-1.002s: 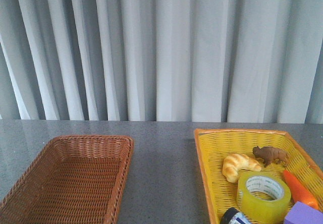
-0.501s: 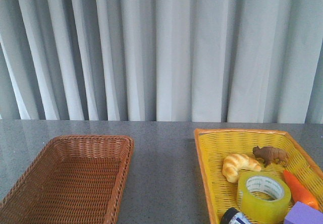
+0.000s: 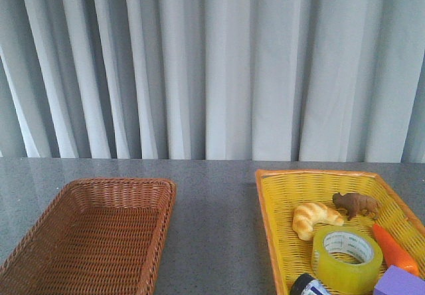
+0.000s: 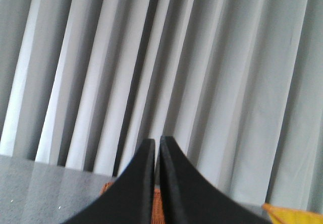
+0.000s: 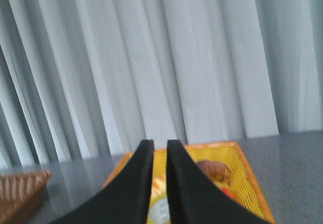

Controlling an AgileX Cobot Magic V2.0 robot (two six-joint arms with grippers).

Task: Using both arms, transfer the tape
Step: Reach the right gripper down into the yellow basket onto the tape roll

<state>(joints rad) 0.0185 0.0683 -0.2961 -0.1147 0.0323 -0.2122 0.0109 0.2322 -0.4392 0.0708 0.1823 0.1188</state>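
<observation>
Tape (image 3: 346,258) sitting in yellow basket (image 3: 273,223), ungrasped.
Left gripper (image 4: 156,148) and right gripper (image 5: 160,151) both hovering near-closed, holding nothing; croissant (image 3: 315,218) lying at tape's 10 o'clock, touching it.

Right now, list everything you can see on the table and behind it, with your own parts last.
tape: one, translucent yellow, in the yellow basket near its front
croissant: one, golden, beside the tape
toy animal: one, brown, behind the tape
carrot: one, orange, at the basket's right side
purple block: one, front right corner
dark round object: one, front edge
yellow basket: one, right
brown basket: one, left
table: one, grey
curtain: grey-white, behind
left gripper: black fingers nearly together
right gripper: black fingers, narrow gap
</observation>
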